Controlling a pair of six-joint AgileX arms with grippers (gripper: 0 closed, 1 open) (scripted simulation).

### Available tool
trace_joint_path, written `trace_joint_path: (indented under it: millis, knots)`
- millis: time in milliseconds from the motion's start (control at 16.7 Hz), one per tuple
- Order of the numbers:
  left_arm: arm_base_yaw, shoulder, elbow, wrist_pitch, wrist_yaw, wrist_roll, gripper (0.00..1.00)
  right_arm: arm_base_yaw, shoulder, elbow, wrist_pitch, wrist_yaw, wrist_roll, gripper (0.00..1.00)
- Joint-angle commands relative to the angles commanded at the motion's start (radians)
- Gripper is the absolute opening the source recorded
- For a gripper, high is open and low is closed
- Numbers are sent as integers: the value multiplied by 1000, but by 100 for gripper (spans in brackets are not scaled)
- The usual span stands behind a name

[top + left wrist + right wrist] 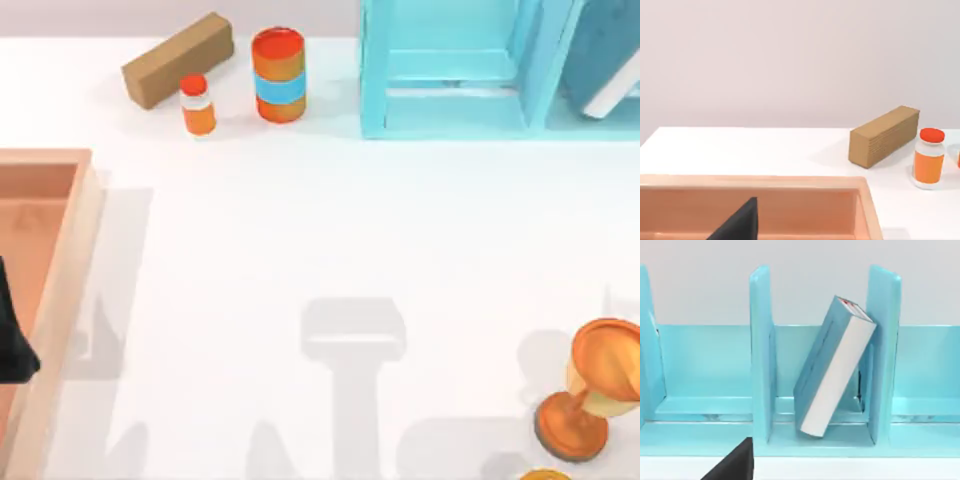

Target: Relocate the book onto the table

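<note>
The book point(832, 370) sits in the light-blue shelf unit point(450, 75) at the far right of the desk point(330, 240). It stands tilted in a compartment between two upright dividers, its upper end leaning on the divider beside it, its lower end on the shelf floor. White page edges face the right wrist camera; red trim shows at the top end. In the top view its teal cover point(605, 50) shows at the far right edge, inside the shelf's right compartment.

Left arm: a dark part of it point(12, 335) lies at the left edge of the top view, over the wooden tray point(70, 250). A dark shape of the left pincer point(737, 222) shows in the left wrist view above the tray's inside point(860, 200). Cannot tell whether its fingers are spread or pressed together.

Right arm: a dark corner of the right pincer point(732, 462) shows in the right wrist view, on the near side of the shelf and apart from the book. Finger state cannot be told.

Far left of the desk: a brown cardboard box point(178, 60), a small orange bottle with a red cap point(197, 105) just beside it, and an orange can with a blue band point(279, 75) to the right of the bottle. Near right: an orange goblet point(590, 390) standing upright.
</note>
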Motion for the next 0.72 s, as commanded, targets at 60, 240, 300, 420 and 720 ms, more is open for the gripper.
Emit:
trace_joint_path:
  millis: [60,240,300,420,720]
  knots:
    - [0,0,0,0,0,0,100,-4,-14,36,4,-1,-2,100]
    - [0,0,0,0,0,0,100,-18,16,56,15,-5,6,100]
    - [0,0,0,0,0,0,100,-30,48,74,26,-10,13,100]
    - [0,0,0,0,0,0,100,-57,142,120,55,-28,35,100]
    - [0,0,0,0,0,0,100,-105,562,292,157,-122,117,100]
